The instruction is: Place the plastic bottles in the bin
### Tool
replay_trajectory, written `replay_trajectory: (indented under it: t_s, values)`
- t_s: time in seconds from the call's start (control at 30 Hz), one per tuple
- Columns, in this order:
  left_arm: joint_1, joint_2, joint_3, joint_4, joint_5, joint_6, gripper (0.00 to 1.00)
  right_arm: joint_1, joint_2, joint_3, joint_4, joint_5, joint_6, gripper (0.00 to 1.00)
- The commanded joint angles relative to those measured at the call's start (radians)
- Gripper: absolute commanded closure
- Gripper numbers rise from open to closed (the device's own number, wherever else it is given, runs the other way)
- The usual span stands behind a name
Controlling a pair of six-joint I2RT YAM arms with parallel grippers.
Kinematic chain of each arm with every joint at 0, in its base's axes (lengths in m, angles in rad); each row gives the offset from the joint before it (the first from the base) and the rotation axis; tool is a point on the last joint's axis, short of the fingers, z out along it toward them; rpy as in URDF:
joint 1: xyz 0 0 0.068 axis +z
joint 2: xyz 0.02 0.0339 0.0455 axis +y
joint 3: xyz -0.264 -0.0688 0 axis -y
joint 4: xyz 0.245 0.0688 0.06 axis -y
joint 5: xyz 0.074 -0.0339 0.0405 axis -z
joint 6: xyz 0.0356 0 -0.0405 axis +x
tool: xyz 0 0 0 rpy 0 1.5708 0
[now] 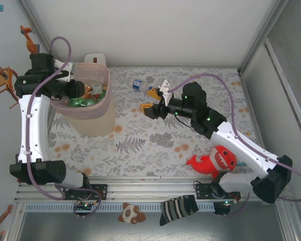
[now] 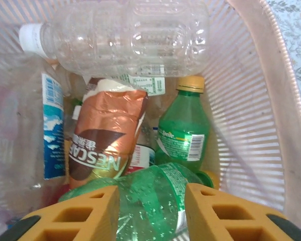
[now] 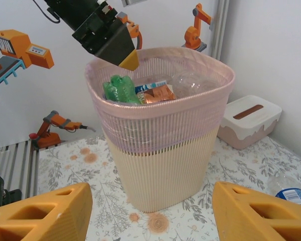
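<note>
My left gripper (image 2: 152, 193) hangs over the mouth of the pale-pink bin (image 1: 104, 95), its orange fingers a narrow gap apart. Through the gap shows a green bottle (image 2: 145, 213) lying in the bin among other plastic bottles, a clear one (image 2: 130, 37) and an upright green one (image 2: 183, 133), and a brown foil packet. In the right wrist view the left gripper (image 3: 121, 47) sits just above the bin's rim (image 3: 160, 108). My right gripper (image 1: 149, 99) stands open over the table, facing the bin, holding nothing. A clear bottle with a blue label (image 1: 140, 84) lies on the table beyond it, at the lower right corner (image 3: 291, 193) of the right wrist view.
A small white box with a brown slot (image 3: 248, 120) stands behind the bin. A red plush toy (image 1: 213, 161) lies near the right arm's base. A striped sock (image 1: 178, 208) and a small brown toy (image 1: 131, 214) lie at the front rail. Walls close in the table's left, back and right.
</note>
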Motion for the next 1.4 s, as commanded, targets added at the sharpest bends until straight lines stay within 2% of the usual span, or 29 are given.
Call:
replay_trajectory:
  t_s: [0.0,0.13,0.3,0.47,0.63,0.97,1.13,1.37]
  values:
    - [0.004,0.002,-0.056,-0.027,0.03,-0.013,0.64,0.008,-0.011,0.014,0.035,-0.001,-0.015,0.36]
    - [0.003,0.02,-0.123,-0.014,0.024,-0.009,0.7,0.008,-0.004,0.013,0.034,0.002,-0.014,0.36]
    - [0.003,0.027,-0.178,0.012,0.033,-0.012,0.71,0.008,0.022,0.034,-0.01,0.06,-0.021,0.36]
    - [0.004,-0.009,-0.144,0.037,0.042,-0.024,0.69,-0.006,0.092,0.091,-0.105,0.122,-0.111,0.36]
    - [0.004,-0.052,-0.106,0.051,0.056,-0.038,0.64,-0.085,0.2,0.146,-0.156,0.097,-0.196,0.37]
    - [0.006,-0.166,-0.117,0.097,0.104,-0.07,0.55,-0.305,0.562,0.309,-0.179,0.015,-0.404,0.41]
    - [0.006,-0.244,-0.166,0.161,0.141,-0.108,0.53,-0.341,0.746,0.418,-0.171,0.014,-0.556,0.42]
    - [0.004,-0.331,-0.237,0.234,0.185,-0.149,0.52,-0.363,0.973,0.601,-0.156,-0.004,-0.673,0.42]
